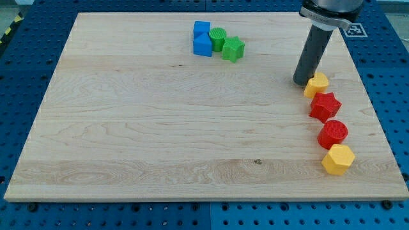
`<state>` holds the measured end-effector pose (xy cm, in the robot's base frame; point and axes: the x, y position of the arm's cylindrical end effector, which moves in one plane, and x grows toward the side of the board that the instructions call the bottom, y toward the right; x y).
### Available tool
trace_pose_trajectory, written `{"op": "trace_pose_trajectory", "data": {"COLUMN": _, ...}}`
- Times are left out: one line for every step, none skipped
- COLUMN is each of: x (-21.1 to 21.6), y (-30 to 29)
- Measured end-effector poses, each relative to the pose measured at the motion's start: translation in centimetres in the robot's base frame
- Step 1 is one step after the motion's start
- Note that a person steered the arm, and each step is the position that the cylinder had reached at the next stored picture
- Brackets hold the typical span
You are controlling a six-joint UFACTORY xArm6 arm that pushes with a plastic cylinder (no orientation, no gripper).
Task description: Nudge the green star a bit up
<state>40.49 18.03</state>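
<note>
The green star (233, 48) lies near the view's top, a little right of centre, on the wooden board (140, 128). It touches a green round block (218, 39) on its left. Two blue blocks sit left of that: a blue cube (202, 29) and a blue wedge-like block (202, 45). My tip (301, 81) rests on the board at the view's right, well to the right of and below the green star, and just left of a yellow block (316, 84).
Down the view's right side runs a column of blocks below the yellow one: a red star (325, 106), a red round block (333, 134) and a yellow hexagonal block (337, 159). The board's right edge lies close beside them.
</note>
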Motion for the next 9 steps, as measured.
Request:
{"op": "trace_pose_trajectory", "data": {"x": -0.1, "y": -4.1}}
{"op": "trace_pose_trajectory", "data": {"x": -0.1, "y": -9.1}}
{"op": "trace_pose_trajectory", "data": {"x": -0.1, "y": -9.1}}
{"op": "trace_pose_trajectory", "data": {"x": -0.1, "y": -9.2}}
{"op": "trace_pose_trajectory", "data": {"x": -0.1, "y": -9.3}}
{"op": "trace_pose_trajectory", "data": {"x": -0.4, "y": -9.3}}
{"op": "trace_pose_trajectory", "data": {"x": -3.3, "y": -9.0}}
{"op": "trace_pose_trajectory", "data": {"x": -5.7, "y": -8.3}}
{"op": "trace_pose_trajectory", "data": {"x": -5.7, "y": -8.3}}
